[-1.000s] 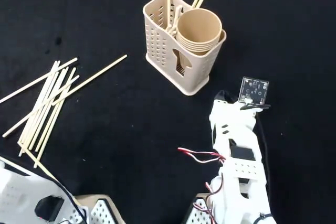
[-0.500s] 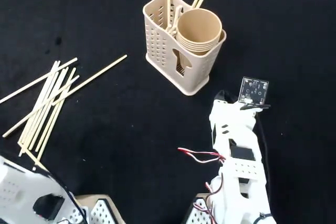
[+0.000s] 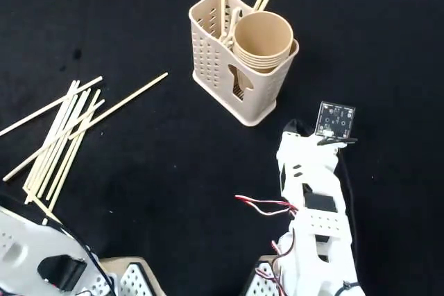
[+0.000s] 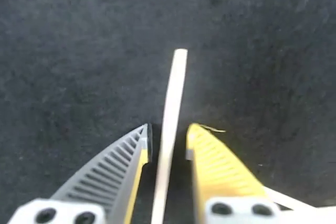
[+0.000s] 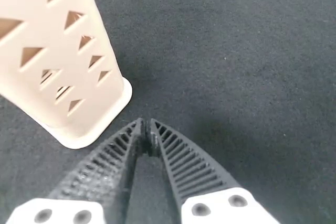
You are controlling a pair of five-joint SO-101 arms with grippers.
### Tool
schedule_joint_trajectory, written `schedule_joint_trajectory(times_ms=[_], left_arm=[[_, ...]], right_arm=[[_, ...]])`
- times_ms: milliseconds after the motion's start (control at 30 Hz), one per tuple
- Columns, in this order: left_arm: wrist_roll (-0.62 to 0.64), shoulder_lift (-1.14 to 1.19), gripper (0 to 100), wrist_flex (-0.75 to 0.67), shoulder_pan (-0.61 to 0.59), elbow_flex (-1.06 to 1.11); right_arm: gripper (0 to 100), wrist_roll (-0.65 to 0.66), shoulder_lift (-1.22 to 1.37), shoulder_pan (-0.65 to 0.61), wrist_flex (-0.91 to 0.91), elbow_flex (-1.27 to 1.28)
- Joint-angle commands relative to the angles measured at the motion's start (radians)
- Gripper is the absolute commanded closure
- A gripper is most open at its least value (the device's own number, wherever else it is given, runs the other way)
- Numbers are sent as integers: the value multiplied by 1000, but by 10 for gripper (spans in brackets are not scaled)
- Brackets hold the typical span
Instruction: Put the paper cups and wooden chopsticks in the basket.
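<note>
The left claw (image 4: 168,128) is closing around one pale, straight chopstick (image 4: 176,87), which points out ahead of it over the black surface (image 3: 159,164). This arm is low at the near left corner. The right claw (image 5: 146,129) is pressed together, empty, beside the foot of the basket (image 5: 58,77). Stacked cups (image 3: 263,36) stand in the basket. Loose chopsticks (image 3: 59,136) lie at the left.
</note>
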Motion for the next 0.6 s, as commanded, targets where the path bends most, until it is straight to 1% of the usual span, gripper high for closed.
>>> schedule_joint_trajectory(times_ms=[0,33,100,233,433,567], left_arm=[[11,20,970,94,2,-113],[12,12,958,143,2,-136],[12,-5,975,239,2,-185],[9,-51,972,391,13,-274],[6,-196,972,595,87,-447],[15,-342,972,690,150,-585]], right_arm=[[983,5,-22,-11,-17,-4],[983,5,-22,-11,-17,-4],[983,5,-22,-11,-17,-4],[983,5,-22,-11,-17,-4],[983,5,-22,-11,-17,-4],[983,5,-22,-11,-17,-4]])
